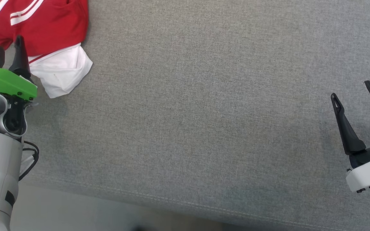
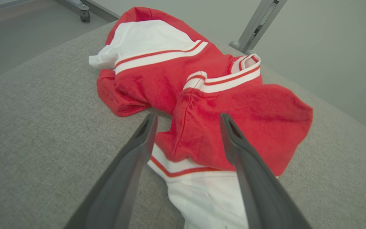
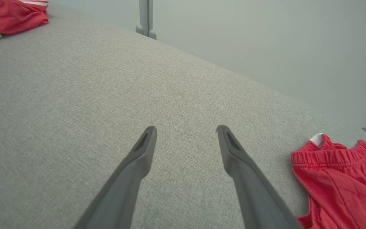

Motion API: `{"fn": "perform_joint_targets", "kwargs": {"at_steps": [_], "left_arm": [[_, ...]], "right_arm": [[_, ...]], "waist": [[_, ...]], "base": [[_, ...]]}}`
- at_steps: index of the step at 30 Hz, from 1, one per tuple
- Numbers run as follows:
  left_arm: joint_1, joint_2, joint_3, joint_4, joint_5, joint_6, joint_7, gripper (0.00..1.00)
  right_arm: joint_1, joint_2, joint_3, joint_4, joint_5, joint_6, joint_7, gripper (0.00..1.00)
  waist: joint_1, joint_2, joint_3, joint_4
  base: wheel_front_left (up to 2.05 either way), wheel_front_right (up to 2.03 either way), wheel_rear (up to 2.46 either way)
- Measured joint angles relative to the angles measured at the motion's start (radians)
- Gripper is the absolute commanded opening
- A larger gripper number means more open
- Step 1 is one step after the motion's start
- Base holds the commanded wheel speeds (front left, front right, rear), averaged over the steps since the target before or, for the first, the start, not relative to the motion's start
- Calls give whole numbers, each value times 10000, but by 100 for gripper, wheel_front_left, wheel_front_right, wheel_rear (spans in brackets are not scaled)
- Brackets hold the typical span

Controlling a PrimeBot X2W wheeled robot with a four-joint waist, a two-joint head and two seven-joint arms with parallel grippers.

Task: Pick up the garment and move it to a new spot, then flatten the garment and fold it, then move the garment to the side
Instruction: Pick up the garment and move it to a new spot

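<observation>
The garment [image 1: 50,25], a red top with white panels and red-and-white striped trim, lies crumpled at the far left of the grey padded surface. My left gripper [image 1: 9,46] hovers at its near edge. In the left wrist view that gripper [image 2: 188,117] stands open, its two dark fingers apart over the red and white cloth [image 2: 259,111], gripping nothing. My right gripper [image 1: 352,90] is open at the far right, over bare surface. In the right wrist view it [image 3: 186,128] holds nothing, and the garment [image 3: 8,16] shows far off at the top left.
The grey surface [image 1: 204,112] has a stitched front edge [image 1: 172,199] with pale floor below. Red shorts with an elastic waistband [image 3: 338,178] lie to the right of my right gripper. Metal frame posts [image 2: 256,25] [image 3: 146,19] and a caster wheel [image 2: 84,16] stand beyond the far edge.
</observation>
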Motion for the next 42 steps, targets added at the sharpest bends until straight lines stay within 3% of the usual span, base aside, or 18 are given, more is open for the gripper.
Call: {"fn": "perform_joint_targets", "kwargs": {"at_steps": [15, 16, 17, 18, 33, 42], "left_arm": [[-4, -121, -408, 307, -205, 0, 25, 100], [-6, -127, -431, 290, -318, 0, 27, 46], [-6, -148, -472, 257, -395, 0, 79, 33], [-8, -190, -514, 219, -441, 0, 109, 0], [-197, -353, -1181, -435, -546, 0, 50, 0], [-258, -882, -2228, -1453, -456, 0, -182, 0]], "right_arm": [[221, -40, -42, -303, 0, 0, 261, 100], [238, -48, -67, -320, 0, 0, 261, 100], [250, -48, -75, -332, 0, 0, 263, 100], [253, -48, -79, -345, 0, 0, 270, 100], [237, 52, -59, -355, 8, 0, 278, 100], [-35, 539, 529, -6, 153, 19, -142, 100]], "waist": [[0, 0, 79, -157], [0, 0, 93, -163], [0, 0, 105, -168], [0, 0, 117, -172], [0, 0, 93, -184], [-1, 0, -213, -355]], "base": [[0, 0, 0], [0, 0, 0], [0, 0, 0], [0, 0, 0], [0, 0, 0], [0, 0, 0]]}}
